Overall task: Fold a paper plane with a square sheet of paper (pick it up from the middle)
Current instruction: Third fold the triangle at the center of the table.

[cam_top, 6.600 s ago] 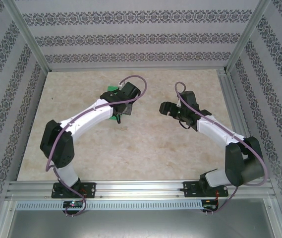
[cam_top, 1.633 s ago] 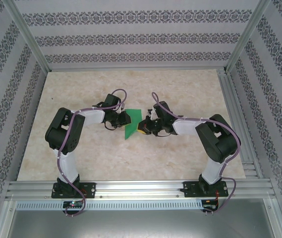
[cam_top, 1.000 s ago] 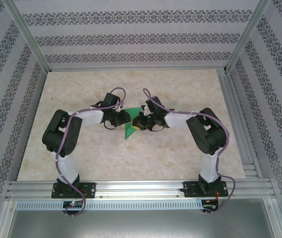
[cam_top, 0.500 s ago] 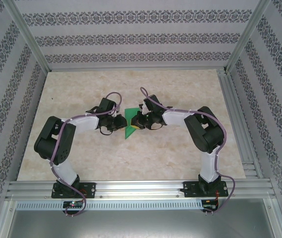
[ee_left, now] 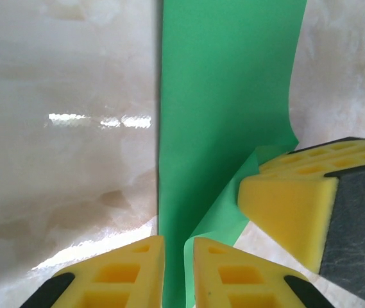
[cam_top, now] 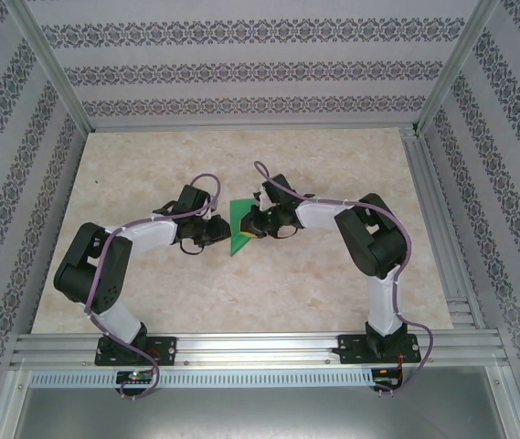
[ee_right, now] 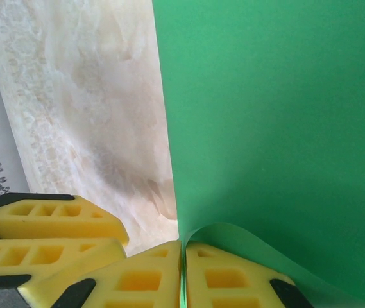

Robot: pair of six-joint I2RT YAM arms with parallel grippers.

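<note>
Paper sheet (cam_top: pixel 238 229) stands between arms, long axis running near-far. Right gripper (ee_right: pixel 182 249) clenched on its edge. Left gripper (ee_left: pixel 179 247) hard against opposite edge, jaws nearly closed, no grasp.

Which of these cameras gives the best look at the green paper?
The left wrist view: the green paper runs up the frame, both edges and a curled flap clear, pinched in the right end effector. The top view shows it small between the arms; the right wrist view, a close green expanse.

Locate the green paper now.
At the table centre in the top view, the green paper is held by the right claw.
</note>
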